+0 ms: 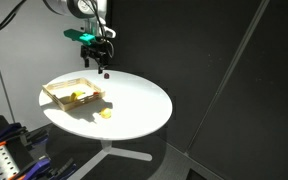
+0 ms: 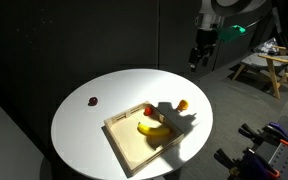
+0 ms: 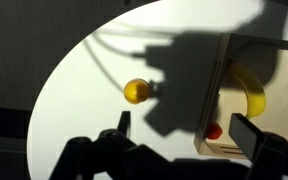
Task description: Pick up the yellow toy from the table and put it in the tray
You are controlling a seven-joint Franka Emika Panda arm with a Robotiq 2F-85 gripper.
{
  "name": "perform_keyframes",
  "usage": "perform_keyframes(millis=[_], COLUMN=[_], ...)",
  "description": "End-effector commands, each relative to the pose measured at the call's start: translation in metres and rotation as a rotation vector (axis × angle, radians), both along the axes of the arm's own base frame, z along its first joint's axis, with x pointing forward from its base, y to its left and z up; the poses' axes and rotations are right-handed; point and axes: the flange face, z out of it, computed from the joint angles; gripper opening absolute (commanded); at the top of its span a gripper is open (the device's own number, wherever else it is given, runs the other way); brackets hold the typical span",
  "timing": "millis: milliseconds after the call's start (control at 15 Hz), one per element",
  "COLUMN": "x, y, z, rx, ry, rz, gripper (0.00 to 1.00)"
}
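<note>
Fingers spread wide and holding nothing, the gripper (image 1: pixel 104 70) hangs in the air above the far part of the table (image 1: pixel 134 100), clear of its surface in both exterior views (image 2: pixel 197 62). In the wrist view the two dark fingers (image 3: pixel 122 125) come in from the bottom edge with an open gap between them (image 3: pixel 179 122), and the arm's shadow falls across the white tabletop (image 3: pixel 84 90) and onto the tray (image 3: pixel 212 80). The yellow toy (image 3: pixel 136 91) lies on the bare table, outside the tray and close to one of its edges, at the rim of that shadow; it is a small round lump, seen in an exterior view just off the tray's near corner (image 1: pixel 106 113) and in an exterior view beside the tray's far side (image 2: pixel 183 103). The tray (image 1: pixel 54 97) sits flat on the table (image 2: pixel 94 130), its wooden floor partly bare (image 2: pixel 124 145). Inside it lies a curved yellow piece (image 2: pixel 154 128), also visible from the wrist (image 3: pixel 249 90), and a small red piece (image 2: pixel 149 109) sits near one corner (image 3: pixel 214 130). Well apart from the tray, a tiny dark bead (image 2: pixel 92 100) rests alone on the table.
</note>
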Motion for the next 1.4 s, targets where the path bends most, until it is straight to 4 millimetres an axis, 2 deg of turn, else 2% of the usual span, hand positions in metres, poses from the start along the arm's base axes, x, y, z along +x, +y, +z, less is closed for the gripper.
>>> perform_keyframes(millis=[0,733,867,933,1067,1333], x=[0.006,0.027,0.029,0.023,0.022,0.022], y=[-0.018,-0.058,-0.062,-0.055,-0.055,-0.054], z=[-0.020,-0.110,-0.119,-0.117,-0.123,-0.123], rx=[0.003,-0.029,-0.035,-0.021,-0.021,-0.021], ry=[0.001,0.017,0.022,0.030,0.039,0.039], rz=[0.011,-0.024,-0.029,-0.039,-0.039,-0.037], gripper=[1.00,1.00,1.00,1.00,1.00,1.00])
